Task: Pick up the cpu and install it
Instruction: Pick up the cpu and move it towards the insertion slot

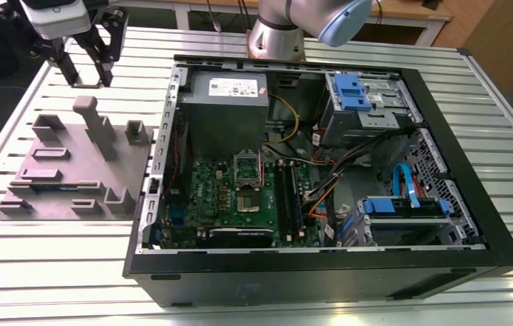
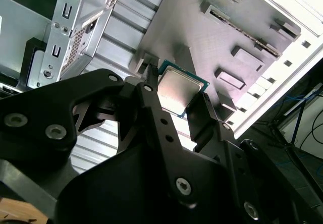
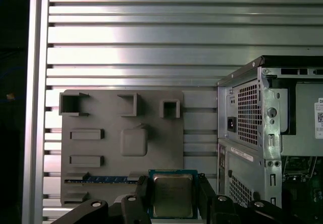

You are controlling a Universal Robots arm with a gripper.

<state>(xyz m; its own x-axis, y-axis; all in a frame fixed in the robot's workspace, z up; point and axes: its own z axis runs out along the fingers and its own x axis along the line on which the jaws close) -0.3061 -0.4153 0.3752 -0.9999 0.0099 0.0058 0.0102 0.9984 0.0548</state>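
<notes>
Jaws narrow, clamped on the cpu (image 2: 180, 85) by two opposite edges, inside the gripper (image 2: 176, 97). Silver-grey lid turned toward both wrist cameras, thin green rim around it. In the first wrist view, lower edge of the cpu (image 3: 172, 191) just above the bottom of the frame, both side edges covered by the black fingers (image 3: 143, 193) of the gripper (image 3: 172, 199). Faint marks on the lid, too dim to read.

In the exterior view, gripper (image 1: 88, 80) toward the exterior view's left, hanging near one end of a grey fixture plate (image 1: 75, 170), well apart from the open computer case (image 1: 329, 275). Hard to tell there what sits between the fingers.

Behind the cpu in the first wrist view, the fixture plate (image 3: 121, 133) with raised brackets and shallow pockets. Along one edge a thin strip with blue markings (image 3: 101, 179), partly hidden by the gripper's links. Slatted aluminium table (image 3: 151, 32) under it all. Corner of the case (image 3: 252, 133) cut off at the frame edge, small white sticker on it, print illegible.

Inside the case, green motherboard (image 1: 238, 197) with a socket (image 1: 245, 170) near its middle, contents hard to make out. Beyond it a grey metal box (image 1: 224, 109) with a white label, writing too small to read. Arm base (image 1: 279, 34) cropped by the frame.
</notes>
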